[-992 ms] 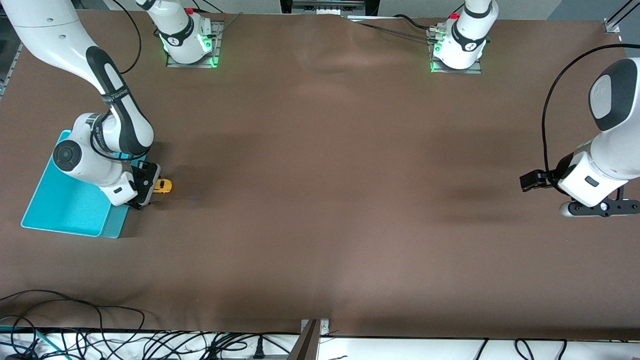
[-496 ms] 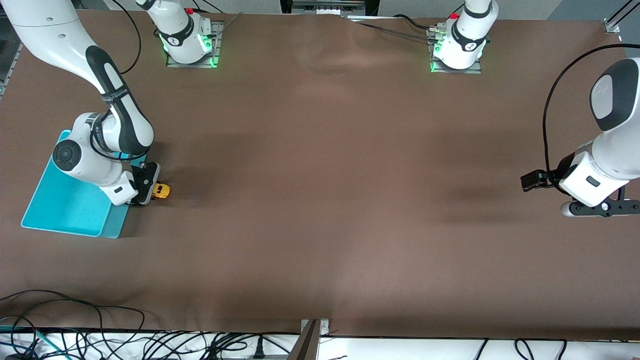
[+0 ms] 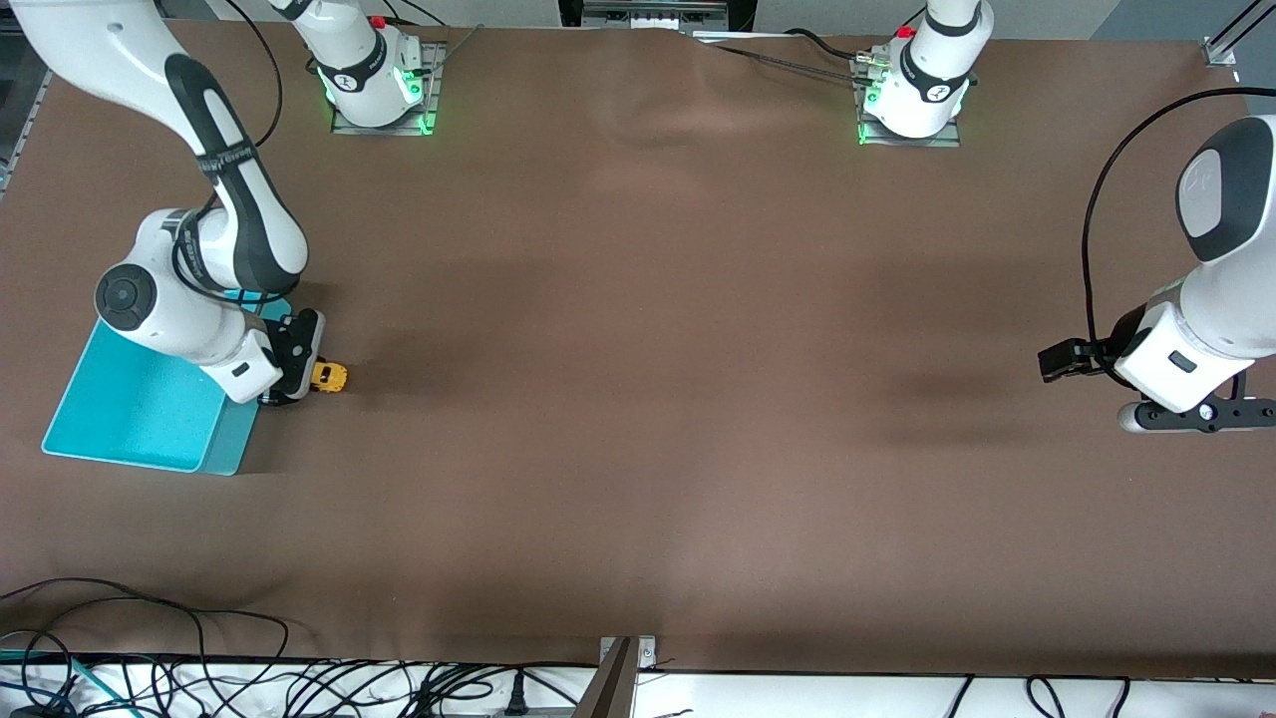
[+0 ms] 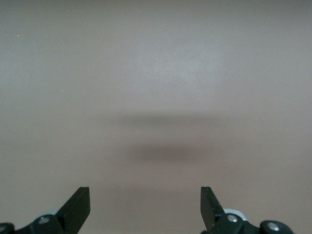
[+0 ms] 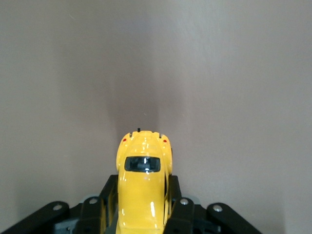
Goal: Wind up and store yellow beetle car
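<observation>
Front view shows the right pincer [image 3: 299,371] low at the right arm's end of the table [image 3: 638,399], its two fingers clamped on the yellow beetle car [image 3: 328,376], which sticks out of the pincer toward the middle of the table. The car sits just beside the turquoise bin [image 3: 140,404] and not in it; whether its wheels touch the table cannot be told from this view. The right arm bends down over the bin's edge, and its white wrist covers part of the bin. In the right wrist view the yellow beetle car [image 5: 144,183] shows from above (rounded roof, one dark window, two small red dots at the end that points away from the pincer), with a dark finger [image 5: 173,209] pressed against each side of its body and bare brown table ahead of it. The left pincer [image 3: 1072,359] hangs over the left arm's end of the table, well apart from the car, where this arm waits. In the left wrist view its fingertips [image 4: 78,207] stand wide apart with nothing between them, over bare table and a soft shadow.
</observation>
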Controlling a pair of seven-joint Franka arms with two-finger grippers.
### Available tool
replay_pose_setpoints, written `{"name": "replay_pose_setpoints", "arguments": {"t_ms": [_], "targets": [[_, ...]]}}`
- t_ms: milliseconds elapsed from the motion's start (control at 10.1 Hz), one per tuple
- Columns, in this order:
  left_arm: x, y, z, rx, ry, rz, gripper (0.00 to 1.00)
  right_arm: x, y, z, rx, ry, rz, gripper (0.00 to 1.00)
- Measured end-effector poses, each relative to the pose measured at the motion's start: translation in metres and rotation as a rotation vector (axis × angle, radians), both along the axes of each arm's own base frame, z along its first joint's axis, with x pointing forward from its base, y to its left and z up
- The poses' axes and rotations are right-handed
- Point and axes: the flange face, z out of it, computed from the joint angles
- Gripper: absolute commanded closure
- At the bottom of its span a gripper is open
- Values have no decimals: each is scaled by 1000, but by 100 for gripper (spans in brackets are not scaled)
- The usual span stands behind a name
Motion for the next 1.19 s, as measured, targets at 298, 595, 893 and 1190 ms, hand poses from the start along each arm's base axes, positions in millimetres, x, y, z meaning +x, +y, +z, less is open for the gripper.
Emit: {"name": "replay_pose_setpoints", "arguments": {"t_ms": [298, 595, 893, 1190], "targets": [[0, 0, 0, 0, 0, 0, 0, -15, 16, 74, -10, 28, 42, 100], [0, 1, 0, 0, 0, 1, 0, -25, -47, 97, -5, 41, 126, 100], [0, 2, 1, 0, -1, 3, 0, -41, -153, 84, -48, 71, 239, 100], [0, 7, 1, 0, -1, 11, 0, -51, -203, 51, -26, 92, 328, 100]]}}
